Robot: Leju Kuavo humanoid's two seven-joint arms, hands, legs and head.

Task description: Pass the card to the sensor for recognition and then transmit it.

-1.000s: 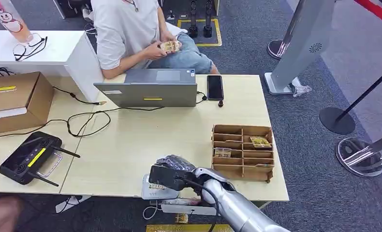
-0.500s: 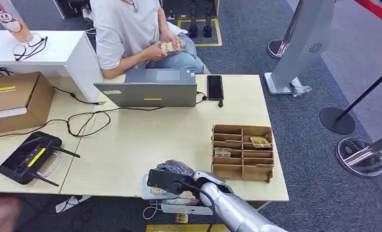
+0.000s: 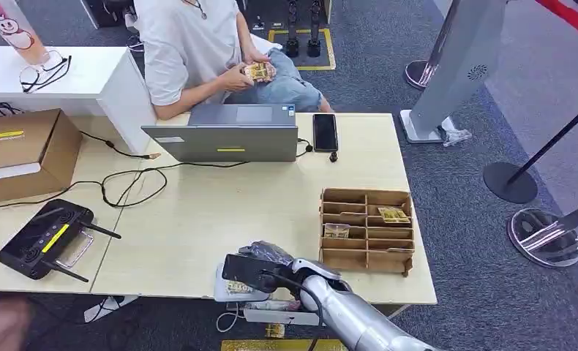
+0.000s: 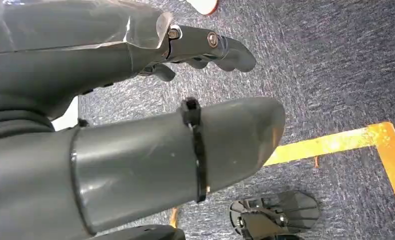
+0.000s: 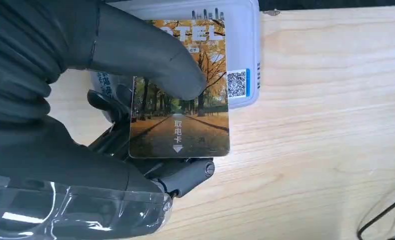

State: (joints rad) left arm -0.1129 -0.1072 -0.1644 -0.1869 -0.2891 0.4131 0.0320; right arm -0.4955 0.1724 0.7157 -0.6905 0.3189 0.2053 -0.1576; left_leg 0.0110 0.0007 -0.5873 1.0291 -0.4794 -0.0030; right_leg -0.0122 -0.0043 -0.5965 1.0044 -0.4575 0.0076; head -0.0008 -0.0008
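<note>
right hand: pinching the hotel key card between thumb and darker fingers, at the near table edge, over the reader
hotel key card: autumn tree-lined road print, Chinese characters with a down arrow; held flat above the white card reader, partly overlapping it; touching or just above, cannot tell
white card reader: pale plastic box on the wooden table near its front edge; in head view it sits under the right hand
left hand: hanging down over blue-grey carpet with a yellow floor line; fingers apart and a little curled, holding nothing
card organizer: brown cardboard tray with compartments, just right of the right hand, two cards lying in its slots
laptop: grey, lid up, far side of table
phone: black, flat beside the laptop
person: seated behind the table, both hands on a small stack of cards
remote controller: black with antennas, left part of table
cardboard box: far left, cable running past it
</note>
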